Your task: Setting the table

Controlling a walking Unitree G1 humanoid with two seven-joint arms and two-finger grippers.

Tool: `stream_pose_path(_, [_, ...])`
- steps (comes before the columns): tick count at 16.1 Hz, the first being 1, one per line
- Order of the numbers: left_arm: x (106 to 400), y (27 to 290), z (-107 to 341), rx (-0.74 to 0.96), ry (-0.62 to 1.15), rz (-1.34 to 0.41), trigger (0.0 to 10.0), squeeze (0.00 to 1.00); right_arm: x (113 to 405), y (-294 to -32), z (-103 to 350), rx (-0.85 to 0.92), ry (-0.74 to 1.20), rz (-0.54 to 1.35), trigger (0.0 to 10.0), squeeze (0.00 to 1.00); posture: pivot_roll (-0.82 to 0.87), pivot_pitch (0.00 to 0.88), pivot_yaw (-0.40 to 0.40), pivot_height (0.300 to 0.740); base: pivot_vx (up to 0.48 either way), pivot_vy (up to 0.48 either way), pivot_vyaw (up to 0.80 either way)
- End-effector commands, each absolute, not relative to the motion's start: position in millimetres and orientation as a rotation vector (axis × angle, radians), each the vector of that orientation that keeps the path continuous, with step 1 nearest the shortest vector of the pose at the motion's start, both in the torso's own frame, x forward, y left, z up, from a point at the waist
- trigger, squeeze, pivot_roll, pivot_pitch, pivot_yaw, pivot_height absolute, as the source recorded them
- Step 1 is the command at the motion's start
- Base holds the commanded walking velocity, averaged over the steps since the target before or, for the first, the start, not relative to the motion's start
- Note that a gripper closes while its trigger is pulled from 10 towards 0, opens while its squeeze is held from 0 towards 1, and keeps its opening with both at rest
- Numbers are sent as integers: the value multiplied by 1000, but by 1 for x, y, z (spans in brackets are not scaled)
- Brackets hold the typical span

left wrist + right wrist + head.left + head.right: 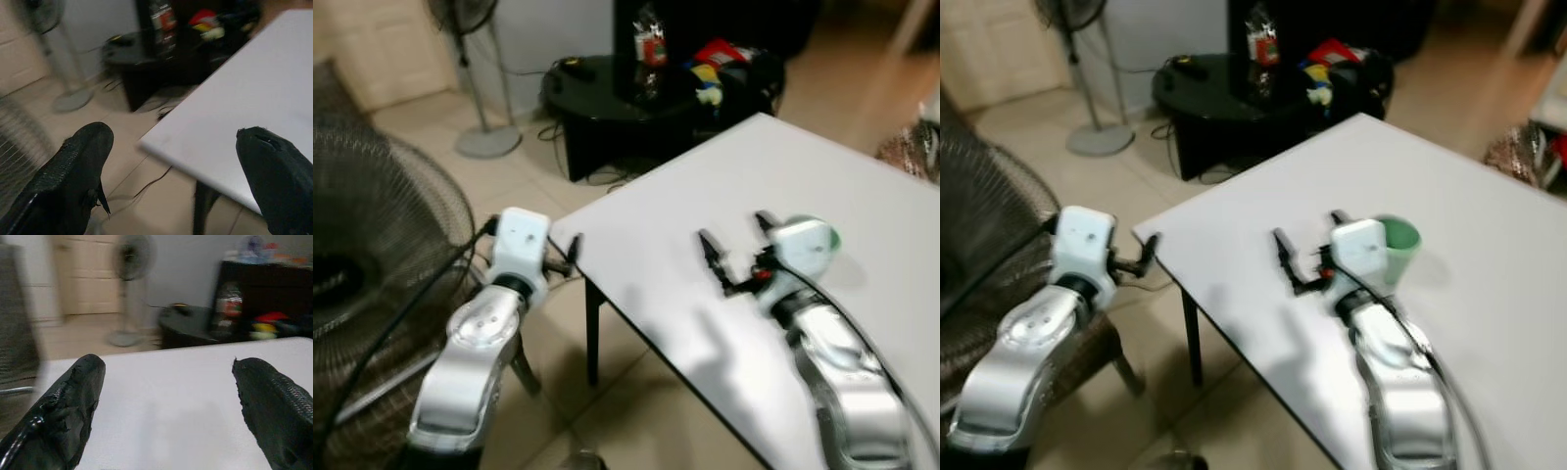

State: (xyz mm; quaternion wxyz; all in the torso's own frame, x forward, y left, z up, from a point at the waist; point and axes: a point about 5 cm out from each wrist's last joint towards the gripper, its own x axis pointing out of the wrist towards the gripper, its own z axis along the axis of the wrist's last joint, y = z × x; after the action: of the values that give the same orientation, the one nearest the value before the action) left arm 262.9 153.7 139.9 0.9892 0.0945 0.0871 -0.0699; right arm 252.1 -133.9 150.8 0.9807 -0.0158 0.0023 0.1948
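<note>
A white table [862, 196] fills the right half of the eye views. My right gripper [731, 227] hovers well above its near-left part, fingers open with nothing between them; the right wrist view shows bare tabletop [166, 406] between the fingers [73, 401]. A green cup [1398, 240] stands on the table right behind that wrist, partly hidden by it. My left gripper [570, 257] is beside the table's left corner, off the edge and over the floor. It is open and empty, with the table corner [195, 142] seen between its fingers [73, 171].
A black round low table [607, 98] with a bottle [649, 54] and snack bags [720, 59] stands behind. A pedestal fan [475, 59] is at back left. A dark wire fan grille [372, 225] and cables crowd the left floor. A table leg [593, 328] drops below the corner.
</note>
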Motion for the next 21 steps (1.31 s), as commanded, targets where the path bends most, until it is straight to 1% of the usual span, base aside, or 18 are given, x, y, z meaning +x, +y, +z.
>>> stream_pose_path(1, [261, 149, 147, 175, 142, -148, 10000, 4, 252, -137, 149, -28, 23, 397, 10000, 1000, 72, 0, -2, 740, 0, 0, 800])
stream_pose_path(3, [263, 149, 150, 193, 115, -141, 10000, 0, 253, -135, 152, -33, 0, 400, 10000, 1000, 73, 0, 9, 740, 0, 0, 800])
stream_pose_path(4, [266, 150, 152, 217, 107, -130, 10000, 0, 253, -134, 153, -4, -9, 398, 10000, 1000, 76, 0, 14, 740, 0, 0, 800])
stream_pose_path(7, [272, 150, 160, 244, 87, -150, 10000, 0, 247, -139, 143, 12, 29, 339, 10000, 1000, 75, 0, 46, 740, 0, 0, 800])
stream_pose_path(9, [268, 150, 157, 222, 106, -186, 10000, 0, 240, -140, 140, 7, 34, 290, 10000, 1000, 50, 0, 85, 740, 0, 0, 800])
stream_pose_path(12, [269, 145, 157, 199, 118, -242, 10000, 0, 232, -139, 134, 11, 63, 285, 10000, 1000, 34, 0, 115, 740, 0, 0, 800])
stream_pose_path(15, [270, 145, 155, 202, 135, -242, 10000, 0, 231, -138, 132, 10, 70, 291, 10000, 1000, 47, 0, 100, 740, 0, 0, 800])
stream_pose_path(17, [271, 148, 156, 199, 132, -229, 10000, 0, 236, -137, 135, 10, 65, 292, 10000, 1000, 60, 0, 80, 740, 0, 0, 800])
stream_pose_path(18, [271, 153, 157, 194, 128, -205, 10000, 0, 239, -134, 135, 8, 67, 323, 10000, 1000, 63, 0, 73, 740, 0, 0, 800])
stream_pose_path(20, [269, 152, 159, 179, 134, -230, 10000, 0, 241, -131, 134, 18, 73, 344, 10000, 1000, 77, 0, 52, 740, 0, 0, 800])
stream_pose_path(21, [268, 152, 158, 198, 144, -240, 10000, 0, 242, -128, 136, 31, 70, 370, 10000, 1000, 83, 0, 46, 740, 0, 0, 800])
